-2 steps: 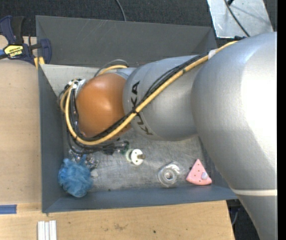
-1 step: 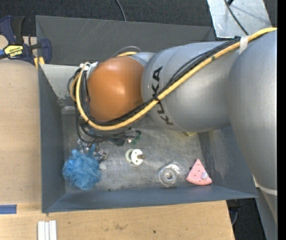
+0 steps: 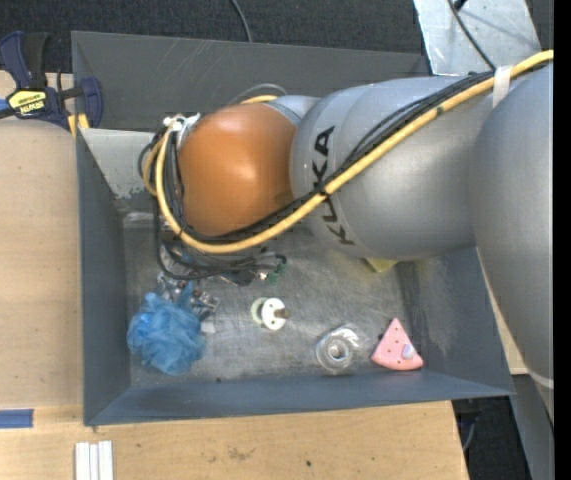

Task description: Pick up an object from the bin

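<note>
My gripper (image 3: pixel 189 290) reaches down in the left half of the bin, mostly hidden under the arm's wrist. Its lower end sits just above the top edge of a crumpled blue fluffy thing (image 3: pixel 165 338) that lies near the bin's front left corner. A small white round thing with a green and yellow part (image 3: pixel 268 313) lies on the floor just right of the gripper.
A clear round cap-like thing (image 3: pixel 337 349) and a pink wedge shaped like a melon slice (image 3: pixel 397 348) lie along the front wall to the right. A yellow thing (image 3: pixel 376 265) peeks out under the arm, which covers the back of the bin.
</note>
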